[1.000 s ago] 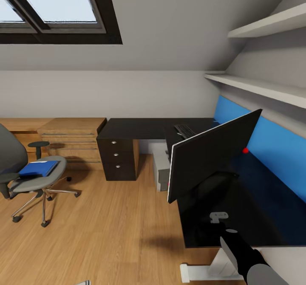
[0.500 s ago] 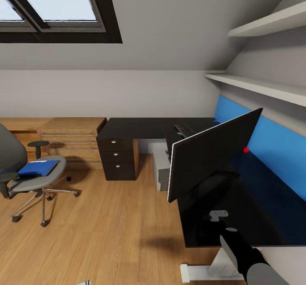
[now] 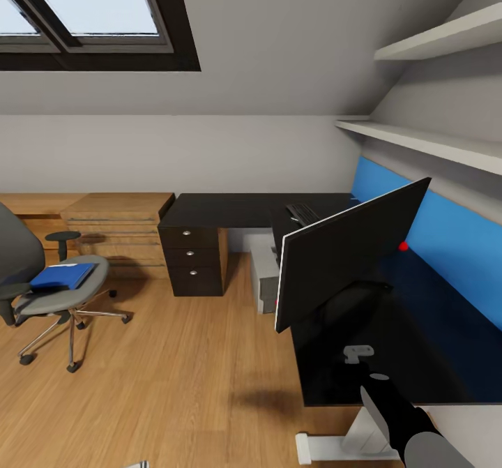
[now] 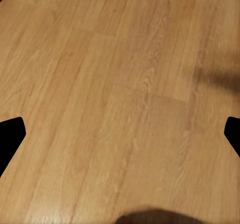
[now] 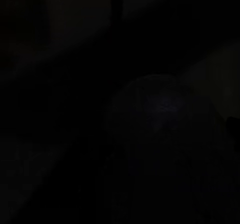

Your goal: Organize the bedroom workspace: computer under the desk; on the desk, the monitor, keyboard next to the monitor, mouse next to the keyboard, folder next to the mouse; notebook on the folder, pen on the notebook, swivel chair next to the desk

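Head view is showing the wide black flat monitor and flat black keyboard sitting on the glossy black L-shaped desk, while the bright blue folder is waiting on the grey swivel chair. Left hand is hanging apart over floor; right hand's state I cannot tell.

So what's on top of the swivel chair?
A blue folder lies flat on the swivel chair seat. Anything under the folder is covered.
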